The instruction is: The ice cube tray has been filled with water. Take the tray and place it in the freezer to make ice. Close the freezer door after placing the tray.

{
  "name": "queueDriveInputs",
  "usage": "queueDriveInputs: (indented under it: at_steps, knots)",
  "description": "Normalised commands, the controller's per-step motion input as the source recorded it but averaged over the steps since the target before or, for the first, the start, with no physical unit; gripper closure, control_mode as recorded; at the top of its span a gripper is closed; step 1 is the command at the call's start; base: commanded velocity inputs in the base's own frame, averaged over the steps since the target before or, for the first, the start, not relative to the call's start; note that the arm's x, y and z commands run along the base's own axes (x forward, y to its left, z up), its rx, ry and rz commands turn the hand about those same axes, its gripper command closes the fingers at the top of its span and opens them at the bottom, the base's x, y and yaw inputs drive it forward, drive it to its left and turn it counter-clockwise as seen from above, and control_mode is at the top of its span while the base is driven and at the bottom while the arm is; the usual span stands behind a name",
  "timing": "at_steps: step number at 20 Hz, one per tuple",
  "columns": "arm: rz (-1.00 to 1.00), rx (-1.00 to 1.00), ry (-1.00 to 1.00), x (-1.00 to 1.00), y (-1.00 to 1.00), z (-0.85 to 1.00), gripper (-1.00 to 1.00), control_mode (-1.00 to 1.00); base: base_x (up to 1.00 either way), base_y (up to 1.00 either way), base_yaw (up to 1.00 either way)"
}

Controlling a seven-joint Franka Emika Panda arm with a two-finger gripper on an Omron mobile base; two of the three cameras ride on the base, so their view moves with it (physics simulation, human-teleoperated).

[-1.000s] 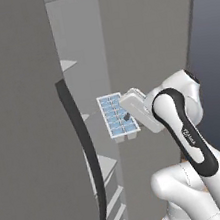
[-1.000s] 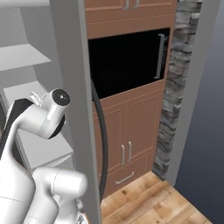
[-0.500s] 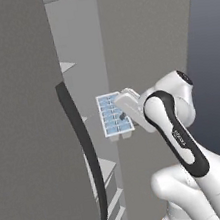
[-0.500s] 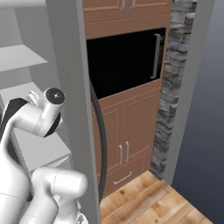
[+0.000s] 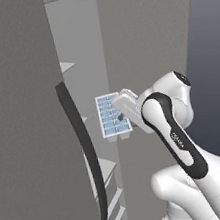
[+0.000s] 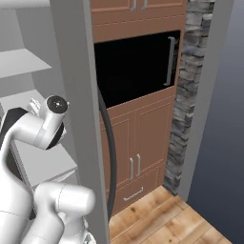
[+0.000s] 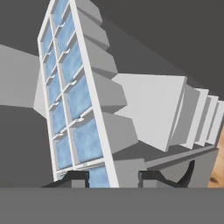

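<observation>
The ice cube tray (image 5: 113, 115) is a small white tray with two rows of light-blue cells. My gripper (image 5: 120, 117) is shut on its near end, holding it in the air before the open freezer (image 5: 79, 51). In the hand view the tray (image 7: 74, 100) rises tilted from between my fingertips (image 7: 76, 177), and white shelves and drawers (image 7: 153, 109) lie beyond it. The freezer door (image 5: 22, 121), grey with a curved black handle (image 5: 81, 137), stands open to the left of the tray. White shelves (image 6: 24, 62) of the freezer's inside show behind my arm.
A second grey panel (image 5: 145, 35) stands right of the opening, behind my arm. From the right it (image 6: 76, 95) carries a black handle (image 6: 110, 157). Beyond are brown cabinets (image 6: 138, 143), a black oven (image 6: 133, 66), a stone wall (image 6: 188, 95) and wooden floor (image 6: 157, 219).
The right base view has shifted slightly. My arm's elbow has swung left. The tray stays in my grip at nearly the same spot before the opening.
</observation>
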Motion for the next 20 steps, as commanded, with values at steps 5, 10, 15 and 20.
queueDriveInputs:
  at_steps: [5, 10, 15, 20]
  knots:
    - [0.00, 0.00, 0.01, 0.00, 0.01, 0.00, 1.00, -1.00, 0.00, 0.00, 0.00]
    - [0.00, 0.00, 0.05, 0.03, 0.11, -0.01, 1.00, -1.00, 0.00, 0.00, 0.00]
    - [0.00, 0.00, 0.04, 0.01, 0.19, -0.05, 1.00, -1.00, 0.00, 0.00, 0.00]
    - [0.02, 0.00, 0.01, 0.00, 0.10, -0.03, 1.00, -1.00, 0.00, 0.00, 0.00]
